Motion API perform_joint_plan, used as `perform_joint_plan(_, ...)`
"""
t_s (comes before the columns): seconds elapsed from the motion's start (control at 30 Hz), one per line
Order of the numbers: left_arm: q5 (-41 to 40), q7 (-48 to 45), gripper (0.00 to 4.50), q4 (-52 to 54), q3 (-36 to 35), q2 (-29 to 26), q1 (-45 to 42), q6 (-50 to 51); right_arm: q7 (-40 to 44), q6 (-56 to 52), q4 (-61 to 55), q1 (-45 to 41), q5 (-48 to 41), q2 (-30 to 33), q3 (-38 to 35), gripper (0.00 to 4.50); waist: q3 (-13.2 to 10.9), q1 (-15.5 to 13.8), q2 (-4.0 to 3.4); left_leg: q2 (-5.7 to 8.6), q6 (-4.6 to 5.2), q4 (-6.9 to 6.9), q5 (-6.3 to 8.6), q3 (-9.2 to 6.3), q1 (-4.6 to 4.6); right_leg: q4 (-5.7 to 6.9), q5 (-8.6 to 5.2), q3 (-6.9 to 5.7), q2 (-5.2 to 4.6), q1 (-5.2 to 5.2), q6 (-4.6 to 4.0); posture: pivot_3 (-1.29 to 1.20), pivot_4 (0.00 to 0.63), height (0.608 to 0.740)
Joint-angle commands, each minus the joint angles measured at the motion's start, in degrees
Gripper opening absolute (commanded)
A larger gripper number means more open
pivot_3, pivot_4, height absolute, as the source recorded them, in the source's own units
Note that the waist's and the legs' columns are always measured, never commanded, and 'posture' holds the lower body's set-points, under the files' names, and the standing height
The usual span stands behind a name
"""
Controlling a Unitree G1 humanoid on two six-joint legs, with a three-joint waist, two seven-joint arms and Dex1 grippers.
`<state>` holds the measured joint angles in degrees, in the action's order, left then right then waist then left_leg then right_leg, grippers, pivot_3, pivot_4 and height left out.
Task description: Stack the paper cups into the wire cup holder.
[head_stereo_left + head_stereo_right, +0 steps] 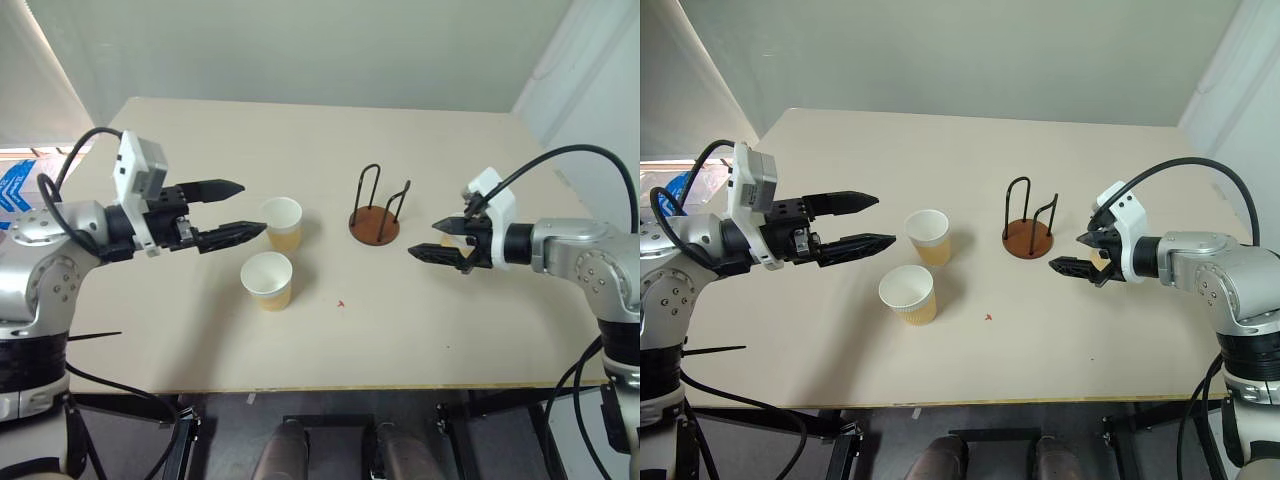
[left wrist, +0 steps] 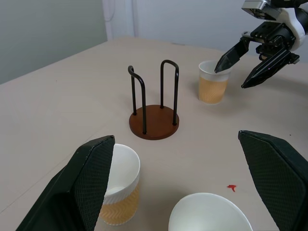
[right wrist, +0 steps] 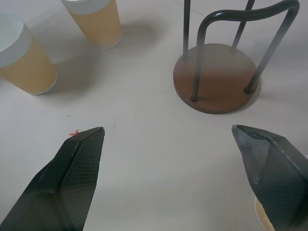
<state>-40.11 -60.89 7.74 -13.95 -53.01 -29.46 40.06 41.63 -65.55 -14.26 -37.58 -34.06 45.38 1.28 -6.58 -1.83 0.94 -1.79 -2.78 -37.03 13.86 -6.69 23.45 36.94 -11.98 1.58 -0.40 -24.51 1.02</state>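
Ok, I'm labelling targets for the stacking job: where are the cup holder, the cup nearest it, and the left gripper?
cup holder (image 1: 374, 224): left eye view, on its brown disc base.
far cup (image 1: 283, 225): left eye view, on its side wall.
left gripper (image 1: 236, 209): left eye view, midway between its open fingers.

Silver arms, black cables, black-fingered left claw (image 1: 232, 210)

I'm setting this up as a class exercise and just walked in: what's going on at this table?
A two-armed robot is about to stack paper cups into a wire cup holder, which is empty. Two cups stand upright on the table by the open left gripper; a third cup stands beside the open right gripper. Neither gripper holds anything.
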Motion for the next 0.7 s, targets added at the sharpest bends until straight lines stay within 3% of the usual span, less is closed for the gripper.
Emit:
perform_joint_plan(0.03,-0.10,-0.08,4.50,0.62,-0.74,-0.41,-1.02,-0.66,0.53,0.55,-1.66,-0.57,0.19,0.94,-0.46,4.48,0.00,0.00,0.00,0.00,0.00,0.00,0.00,0.00,0.00,0.00,0.00,0.00,0.00,0.00,0.00,0.00,0.150,0.740)
perform_joint_plan(0.7,0.34,1.09,4.50,-2.05,-0.28,2.26,-4.31,-1.91,-0.08,0.20,-2.28,-0.93,0.04,1.17,-1.45,4.48,0.00,-0.02,0.00,0.00,0.00,0.00,0.00,0.00,0.00,0.00,0.01,0.00,0.00,0.00,0.00,0.00,0.150,0.740)
